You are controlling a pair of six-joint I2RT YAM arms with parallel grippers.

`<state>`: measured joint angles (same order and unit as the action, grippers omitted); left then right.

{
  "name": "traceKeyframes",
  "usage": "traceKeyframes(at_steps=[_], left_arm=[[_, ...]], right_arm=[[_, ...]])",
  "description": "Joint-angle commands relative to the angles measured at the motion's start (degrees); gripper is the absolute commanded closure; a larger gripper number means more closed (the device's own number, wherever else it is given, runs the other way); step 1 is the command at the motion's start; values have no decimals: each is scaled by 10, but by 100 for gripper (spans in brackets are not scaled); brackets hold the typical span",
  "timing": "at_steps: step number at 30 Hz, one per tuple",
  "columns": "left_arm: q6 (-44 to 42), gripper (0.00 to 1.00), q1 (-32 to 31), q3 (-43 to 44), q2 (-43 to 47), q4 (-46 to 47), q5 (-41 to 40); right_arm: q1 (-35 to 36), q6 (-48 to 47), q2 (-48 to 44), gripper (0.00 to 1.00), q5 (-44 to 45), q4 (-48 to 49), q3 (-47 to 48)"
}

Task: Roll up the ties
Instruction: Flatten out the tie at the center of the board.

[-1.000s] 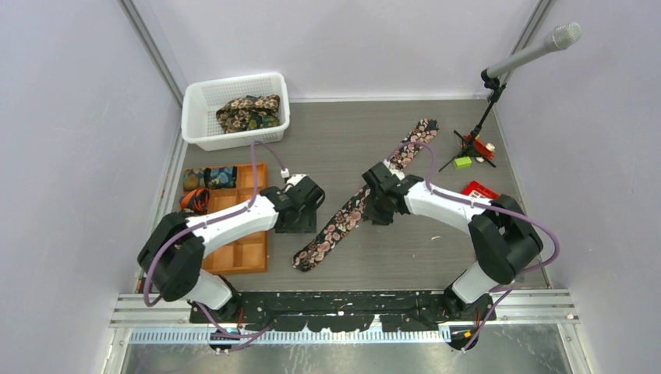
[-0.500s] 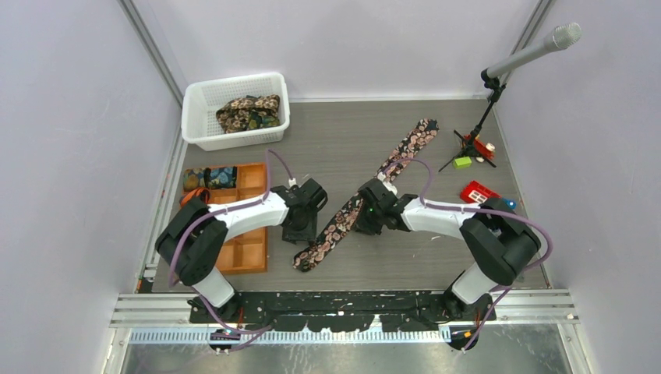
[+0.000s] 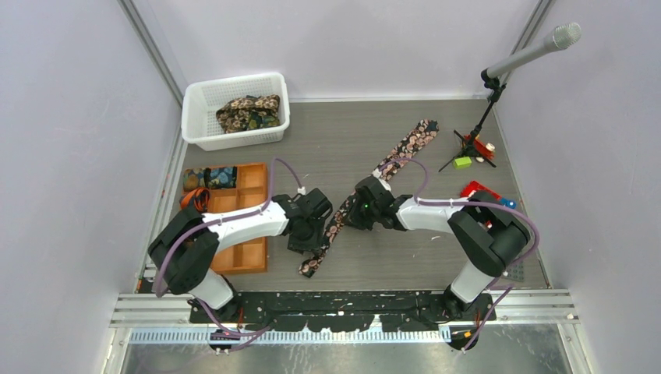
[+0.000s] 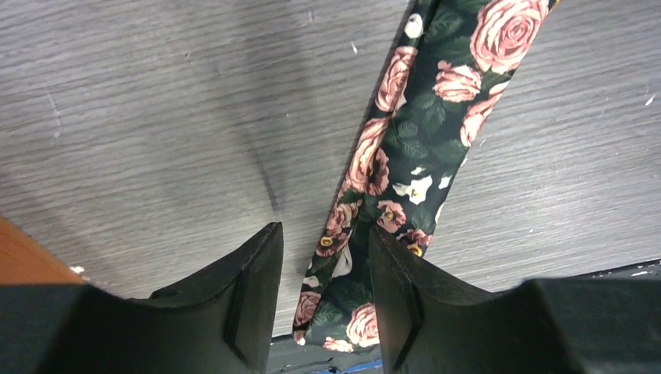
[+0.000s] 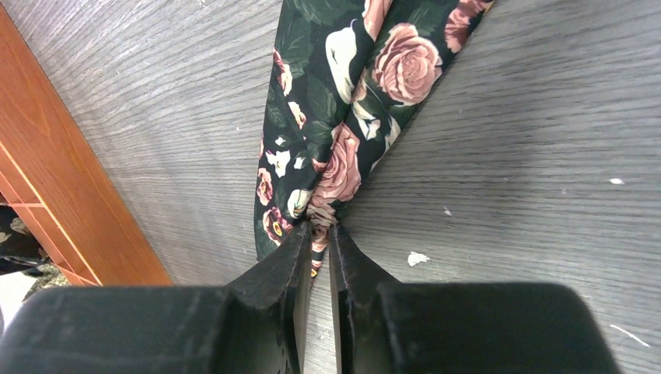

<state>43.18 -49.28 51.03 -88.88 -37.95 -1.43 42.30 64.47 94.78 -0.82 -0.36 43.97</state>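
Right fingers [image 5: 288, 265] seem pinched on the rose-print tie [image 5: 327, 86]; left fingers [image 4: 253, 288] stand apart, straddling it on the counter [image 4: 140, 117].

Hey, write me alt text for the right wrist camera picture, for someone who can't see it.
The right tool, its black fingers nearly together, pinches the bunched edge of a black fabric necktie printed with pink roses, lying on a grey wood-grain table. An orange tray runs along the left edge.
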Motion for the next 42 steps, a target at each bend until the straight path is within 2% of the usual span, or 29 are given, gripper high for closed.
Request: traceKeyframes(at_steps=[1,9,13,19,23,28,32,38,42], left_arm=[[6,54,-7,1,36,-38,-37],[40,39,-14,4,123,-96,-86],[93,38,-20,-13,177,-130,-99],[225,39,-52,-64,275,-158,-96],[268,41,-72,-92,319,-159,-103],[277,43,-77,-106,335,-163,-102],[277,43,-78,-112,340,-162,-107],[267,44,-78,-110,332,-150,-108],[260,45,-78,-106,325,-151,-111]], right_arm=[[2,-7,-14,80,-5,-25,-13],[11,-67,-100,79,-8,-110,3],[18,-97,-111,78,-12,-132,38],[20,-124,-57,77,-42,-113,95],[21,-128,-6,76,-63,-103,132],[27,-105,25,77,-28,-151,146],[37,-79,26,77,-14,-151,125],[48,-54,70,68,-24,-117,113],[49,-46,92,66,-11,-120,118]])
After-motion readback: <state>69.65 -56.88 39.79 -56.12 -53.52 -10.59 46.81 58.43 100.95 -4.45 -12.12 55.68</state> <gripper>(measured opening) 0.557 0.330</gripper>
